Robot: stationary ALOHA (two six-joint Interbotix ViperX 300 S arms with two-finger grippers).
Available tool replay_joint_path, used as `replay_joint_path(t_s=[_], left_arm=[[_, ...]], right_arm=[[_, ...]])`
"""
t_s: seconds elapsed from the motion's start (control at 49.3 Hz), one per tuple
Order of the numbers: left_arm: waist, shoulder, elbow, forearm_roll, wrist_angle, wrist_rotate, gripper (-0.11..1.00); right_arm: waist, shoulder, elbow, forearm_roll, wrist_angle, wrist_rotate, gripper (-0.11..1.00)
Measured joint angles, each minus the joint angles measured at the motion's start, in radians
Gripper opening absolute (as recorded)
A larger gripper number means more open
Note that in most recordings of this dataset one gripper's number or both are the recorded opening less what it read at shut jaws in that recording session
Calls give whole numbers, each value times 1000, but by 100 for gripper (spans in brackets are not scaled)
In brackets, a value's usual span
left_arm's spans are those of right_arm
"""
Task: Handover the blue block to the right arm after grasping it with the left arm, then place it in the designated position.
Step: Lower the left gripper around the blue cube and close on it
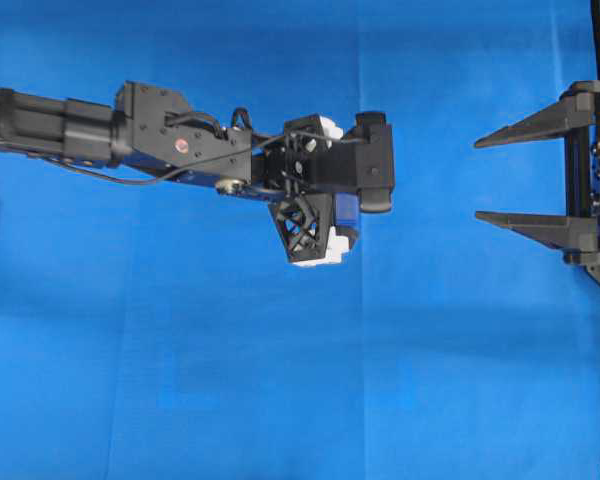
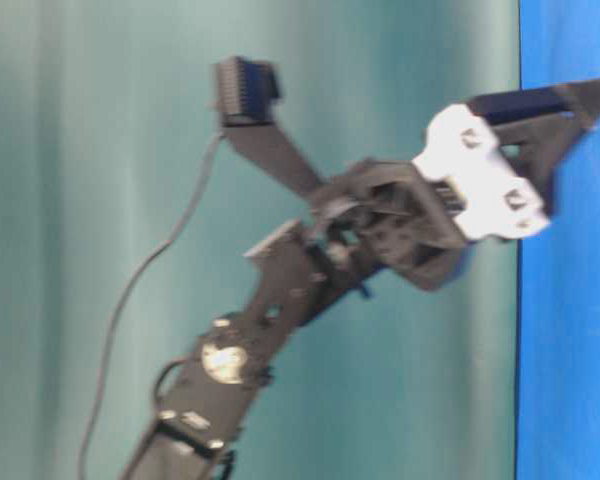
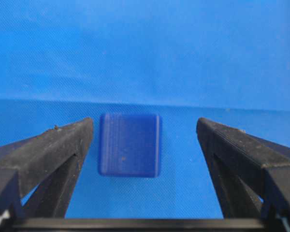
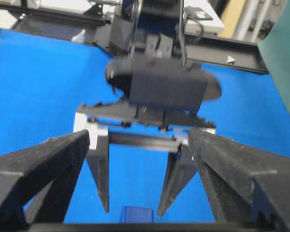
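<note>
Left gripper (image 3: 145,145) fingers spread wide, straddling blue block (image 3: 129,144) on cloth, untouched; grasp step underway, next: lower, close; right gripper (image 1: 495,178) open, well apart

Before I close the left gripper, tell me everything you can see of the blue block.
The blue block is a small dark-blue cube with rounded edges and a faintly ridged, plastic-looking face, darker than the cloth it rests on. It sits square between the open left gripper fingers, nearer one finger, touching neither. The right wrist view shows only its top edge; overhead, the gripper mostly hides it.
</note>
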Motion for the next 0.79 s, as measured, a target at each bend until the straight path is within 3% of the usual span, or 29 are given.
replay_joint_path(t_s=[0.304,0.79], left_arm=[[8,67,52,0,-104,-3,91],[18,107,55,0,-138,-2,90]], right_arm=[[0,8,-2,0,0,0,95],[0,12,-2,0,-2,0,95]])
